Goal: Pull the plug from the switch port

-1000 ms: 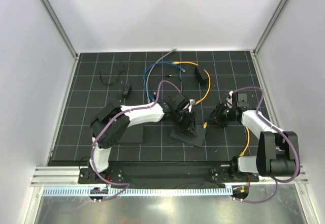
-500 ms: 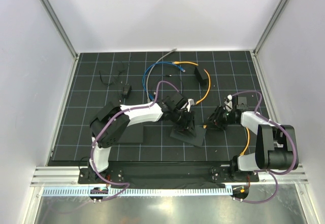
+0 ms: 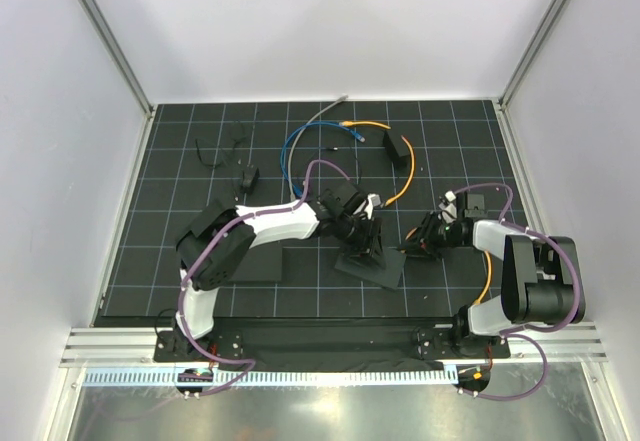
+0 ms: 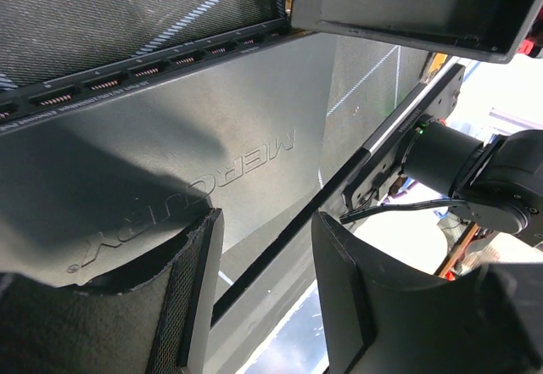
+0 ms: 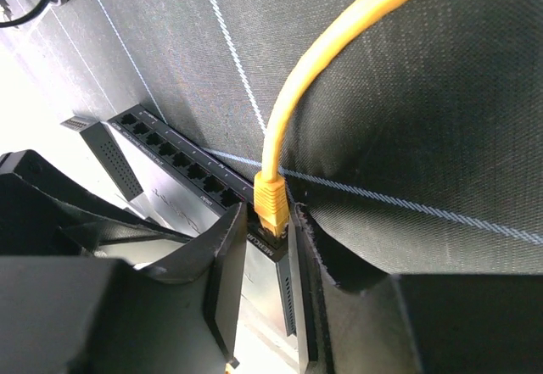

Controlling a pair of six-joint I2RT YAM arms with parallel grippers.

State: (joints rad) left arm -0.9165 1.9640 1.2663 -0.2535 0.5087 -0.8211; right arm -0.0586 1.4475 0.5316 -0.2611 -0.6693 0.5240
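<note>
The switch (image 3: 375, 269) is a black box lying under my left gripper (image 3: 362, 238). Its grey top (image 4: 170, 170) fills the left wrist view, and its long edge runs between the spread fingers of my left gripper (image 4: 263, 264), which clamp nothing. The orange plug (image 5: 271, 204) sits in the end port of the row of ports (image 5: 174, 158). Its orange cable (image 5: 293, 94) rises away from it. My right gripper (image 5: 270, 221) has one fingertip close on each side of the plug, with a thin gap still showing. From above, my right gripper (image 3: 418, 244) is at the switch's right end.
A second black box (image 3: 397, 149) stands at the back, with blue cable (image 3: 292, 146) and grey cable (image 3: 328, 111) loops near it. A tiny black block with thin wires (image 3: 248, 176) lies back left. A flat black mat (image 3: 258, 264) lies beside the switch. White walls enclose the gridded table.
My right gripper has moved left up to the switch's end, and its jaws have narrowed round the plug. My left arm has stayed on the switch.
</note>
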